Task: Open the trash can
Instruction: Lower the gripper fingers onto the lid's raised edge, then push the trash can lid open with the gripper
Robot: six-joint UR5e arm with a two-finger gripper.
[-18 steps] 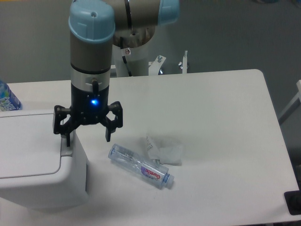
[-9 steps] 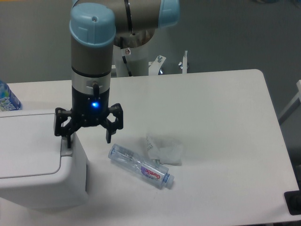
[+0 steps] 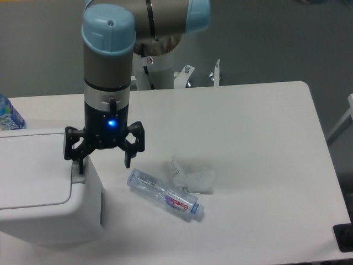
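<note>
The white trash can (image 3: 38, 187) stands at the left front of the table, lid flat and closed. Its grey push button (image 3: 78, 172) sits at the lid's right edge. My gripper (image 3: 103, 162) hangs open over the can's right edge. Its left finger (image 3: 80, 164) points down onto the grey button; I cannot tell if it touches. Its right finger (image 3: 128, 157) hangs beside the can, above the table. A blue light glows on the wrist.
A crushed clear plastic bottle (image 3: 165, 195) lies on the table right of the can, with a crumpled clear wrapper (image 3: 192, 175) next to it. Part of a blue-labelled bottle (image 3: 8, 116) shows at the far left edge, behind the can.
The gripper has shifted very slightly to the right and down; between half a second ago and now nothing visibly moved. The lid stays closed.
</note>
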